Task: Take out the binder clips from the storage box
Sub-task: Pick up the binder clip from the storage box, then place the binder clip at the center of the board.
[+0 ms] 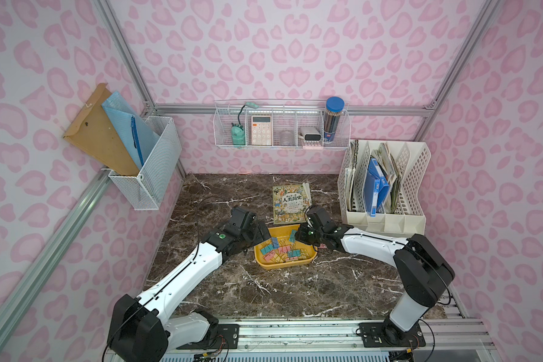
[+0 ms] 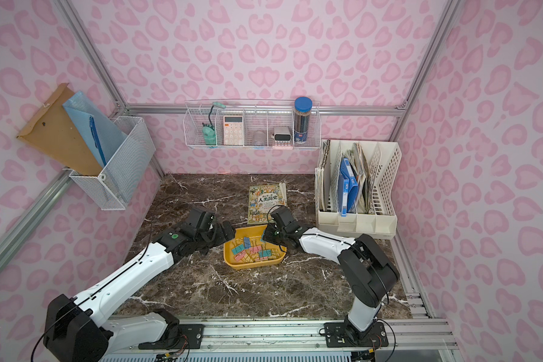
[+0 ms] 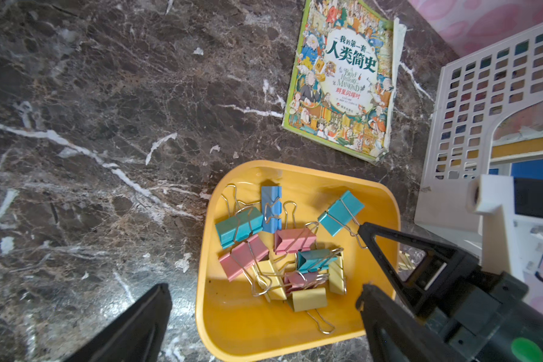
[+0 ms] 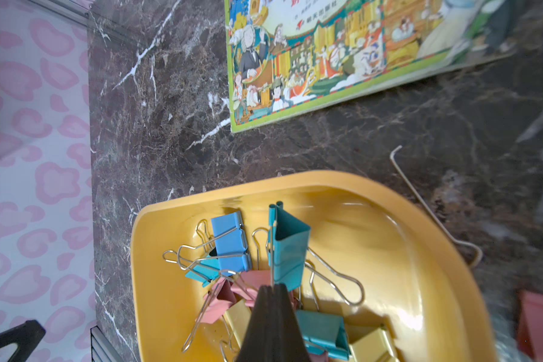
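The yellow storage box point(image 1: 282, 265) point(image 2: 248, 265) sits mid-table and holds several pastel binder clips point(image 1: 279, 250) point(image 3: 276, 250). My right gripper point(image 4: 271, 286) point(image 1: 298, 233) is over the box's right part, shut on the wire handle of a teal clip point(image 4: 287, 247) point(image 3: 340, 213) that is held up off the box floor. My left gripper point(image 3: 262, 294) point(image 1: 264, 233) is open at the box's left rim. One of its fingers is outside over the marble and the other is over the box, with nothing between them.
A picture book point(image 1: 290, 202) lies flat just behind the box. A white slotted file organizer point(image 1: 386, 185) stands at the back right. Wire baskets hang on the back wall point(image 1: 281, 128) and the left wall point(image 1: 148, 163). A pink item point(image 4: 536, 322) lies right of the box.
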